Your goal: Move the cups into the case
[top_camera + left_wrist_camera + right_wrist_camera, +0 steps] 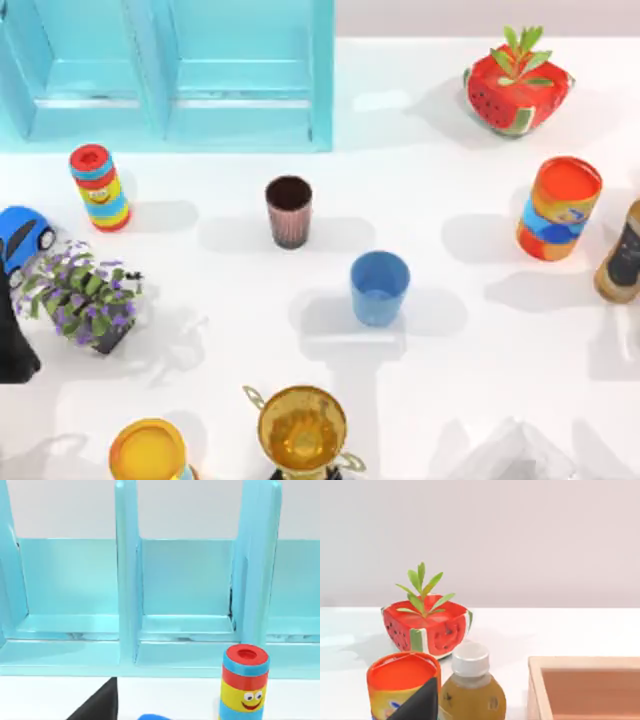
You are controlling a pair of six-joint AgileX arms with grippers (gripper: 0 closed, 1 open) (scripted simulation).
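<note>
**Two cups upright on the white table, outside the case**

Both cups stand on a glossy white table [440, 420] against a pale, bare wall. The brown cup [289, 211] stands near the middle, mouth up, long axis vertical, in front of the turquoise case [250, 110] at the table's far left. The blue cup [379, 288] stands upright too, nearer the front and to the right, well apart from the case. Whether either arm's jaws are apart or together, I cannot tell.

striped toy canister [99, 187] | watermelon planter [515, 88] | trophy [301, 431] | orange-and-blue can [558, 208]
</note>
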